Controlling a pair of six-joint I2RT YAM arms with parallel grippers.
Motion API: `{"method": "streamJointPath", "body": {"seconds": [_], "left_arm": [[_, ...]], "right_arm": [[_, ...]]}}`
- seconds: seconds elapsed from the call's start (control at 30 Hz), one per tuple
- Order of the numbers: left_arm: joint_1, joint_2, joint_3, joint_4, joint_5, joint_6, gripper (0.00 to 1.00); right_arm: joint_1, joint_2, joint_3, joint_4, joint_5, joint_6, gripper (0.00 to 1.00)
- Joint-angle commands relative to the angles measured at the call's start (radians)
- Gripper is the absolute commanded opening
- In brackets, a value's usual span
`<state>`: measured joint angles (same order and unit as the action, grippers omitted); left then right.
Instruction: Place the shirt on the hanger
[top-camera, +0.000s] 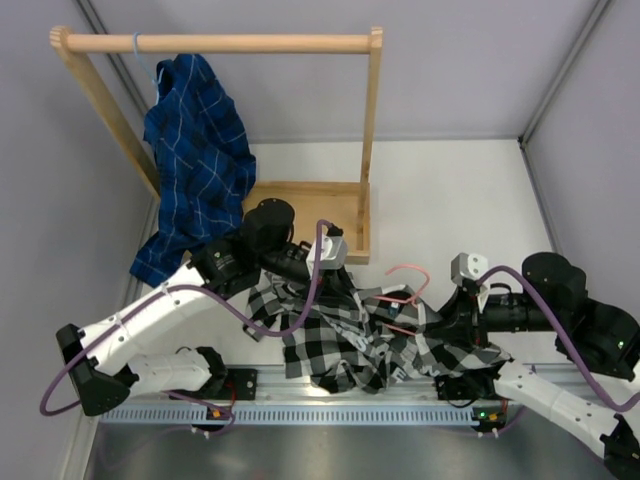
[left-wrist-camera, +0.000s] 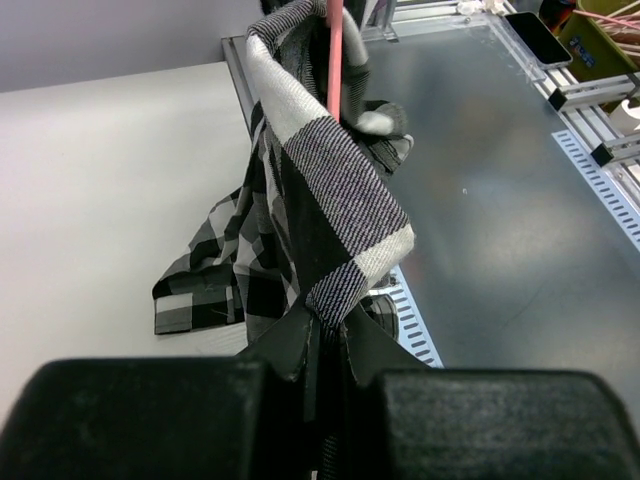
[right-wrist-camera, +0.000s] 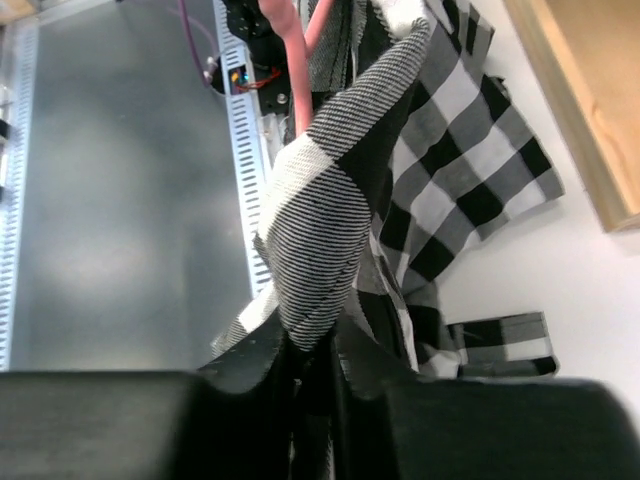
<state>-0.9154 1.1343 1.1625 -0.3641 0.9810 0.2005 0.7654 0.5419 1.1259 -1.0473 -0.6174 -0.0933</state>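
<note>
White table (top-camera: 460, 190) spans the scene, and at left the left end effector (left-wrist-camera: 325, 330) pinches a fold of the shirt (top-camera: 335, 345). The garment lies bunched near the front edge between both arms, the hanger (left-wrist-camera: 335, 70) tangled in it. At right, the right end effector (right-wrist-camera: 312, 345) clamps another fold.

Found no readable text, label, brand, number or sign in any view, neither on the shirt (left-wrist-camera: 330, 190) nor on the slotted rail (top-camera: 330, 412) at six o'clock of the overhead view. Made out only tiny indicator lights (top-camera: 481, 413) there, too small to read.
</note>
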Motion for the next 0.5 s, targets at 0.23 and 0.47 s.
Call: {"method": "streamJointPath", "body": {"seconds": [0.23,0.47], "left_arm": [[-0.002,-0.067,0.071,0.017,-0.174,-0.01,0.0],[-0.002,-0.137,0.107,0.016,-0.453,-0.061,0.65]], "right_arm": [[0.006,-0.029,0.067,0.046,0.084,-0.013,0.0],[0.006,-0.023,0.123,0.096,0.117,-0.022,0.0]]}}
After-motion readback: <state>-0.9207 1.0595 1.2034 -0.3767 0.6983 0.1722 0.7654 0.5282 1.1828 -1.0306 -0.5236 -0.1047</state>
